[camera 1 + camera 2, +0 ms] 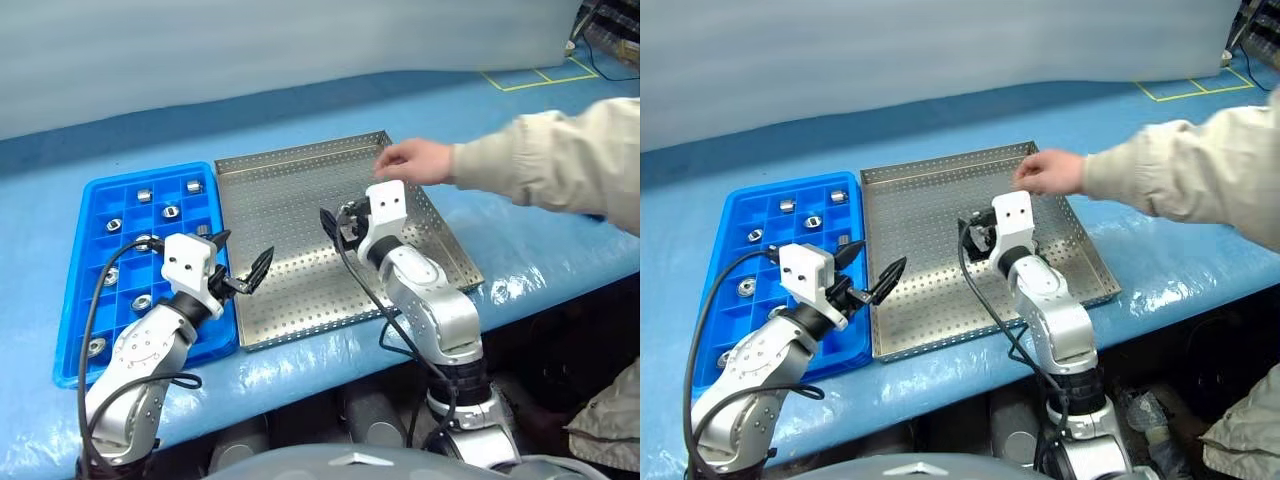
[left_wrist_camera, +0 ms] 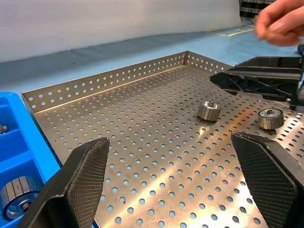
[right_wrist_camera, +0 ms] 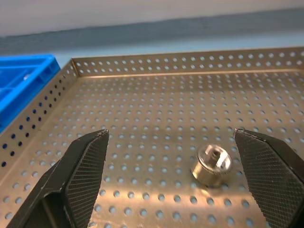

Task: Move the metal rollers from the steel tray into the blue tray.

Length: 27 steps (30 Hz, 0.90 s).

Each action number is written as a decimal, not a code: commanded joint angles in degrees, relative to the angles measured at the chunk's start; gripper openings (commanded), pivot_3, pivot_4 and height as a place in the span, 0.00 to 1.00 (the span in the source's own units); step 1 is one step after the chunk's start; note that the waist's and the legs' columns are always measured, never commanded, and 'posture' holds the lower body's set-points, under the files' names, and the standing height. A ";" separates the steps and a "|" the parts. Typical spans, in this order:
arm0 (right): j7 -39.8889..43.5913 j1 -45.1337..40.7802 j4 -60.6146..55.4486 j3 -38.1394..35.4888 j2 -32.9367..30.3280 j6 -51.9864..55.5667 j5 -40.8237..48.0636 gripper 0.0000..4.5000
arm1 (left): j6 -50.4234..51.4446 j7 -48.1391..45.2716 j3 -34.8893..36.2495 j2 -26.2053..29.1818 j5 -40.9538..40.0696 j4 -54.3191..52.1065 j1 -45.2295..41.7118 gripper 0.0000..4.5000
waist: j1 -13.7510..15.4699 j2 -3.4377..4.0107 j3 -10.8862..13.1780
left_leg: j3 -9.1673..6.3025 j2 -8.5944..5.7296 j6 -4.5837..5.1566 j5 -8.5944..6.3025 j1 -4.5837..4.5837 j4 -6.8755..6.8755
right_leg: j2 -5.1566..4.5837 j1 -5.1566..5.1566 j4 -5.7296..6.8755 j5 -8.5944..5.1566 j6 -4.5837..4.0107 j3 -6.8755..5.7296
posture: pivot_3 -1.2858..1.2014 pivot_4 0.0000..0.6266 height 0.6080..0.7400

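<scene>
Grippers spread wide over the steel tray [image 1: 300,300], nothing held.

Two metal rollers [image 2: 209,110] are seen lying on the perforated floor; one lies upright between the fingers of the right gripper [image 3: 173,180], untouched. The left gripper [image 1: 243,270] is held fully open at the edge beside the blue tray [image 1: 75,300], where other rollers are lodged in compartments. A person's hand [image 1: 415,160] is reached over the far corner.

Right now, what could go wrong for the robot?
A person's hand hangs over the steel tray, close to the open right gripper; they might bump. The roller is small and round, so it may roll or slip from the wide fingers.
</scene>
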 commanded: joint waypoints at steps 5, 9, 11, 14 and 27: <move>-1.72 5.83 -7.40 -2.19 -1.99 4.22 -0.14 0.99 | -1.52 -0.03 0.19 -0.57 -0.38 -0.68 0.41 1.00 | -0.16 -0.01 0.01 | 0.19 -0.01 0.00 0.00 0.02 0.03 | 0.01 -0.01 -0.01 -0.03 -0.03 0.17 | 0.46 0.24 1.00; -1.64 4.80 -6.88 -1.29 -1.65 4.34 -0.01 0.99 | -1.62 0.05 -0.28 -0.96 -0.16 -0.44 0.19 1.00 | -0.51 -0.02 0.01 | 0.41 -0.01 0.01 0.00 0.22 0.02 | 0.07 0.08 0.01 -0.02 -0.02 0.42 | 0.46 0.24 1.00; -1.52 3.88 -6.09 -0.90 -1.23 4.05 0.08 0.99 | -1.57 0.12 -0.25 -1.09 -0.12 -0.68 0.36 1.00 | -0.69 -0.03 0.01 | 0.46 -0.01 0.01 0.00 0.25 0.02 | 0.10 0.08 0.02 -0.02 -0.01 0.50 | 0.46 0.24 1.00; -1.29 2.95 -4.81 -0.53 -0.85 3.51 0.09 0.99 | -1.59 0.27 -0.01 -1.20 -0.09 -1.09 0.82 1.00 | -0.65 -0.05 0.00 | 0.53 -0.01 0.01 -0.01 0.27 0.01 | 0.12 0.07 0.02 0.00 0.01 0.59 | 0.47 0.24 1.00; 0.66 -2.04 6.27 -0.07 -0.44 -2.20 -0.69 0.99 | -2.26 2.02 0.89 -1.67 0.04 -2.94 3.08 1.00 | 0.61 -0.07 0.00 | 0.67 -0.01 0.07 -0.04 0.28 0.00 | 0.13 0.04 -0.01 0.02 0.05 0.72 | 0.49 0.24 1.00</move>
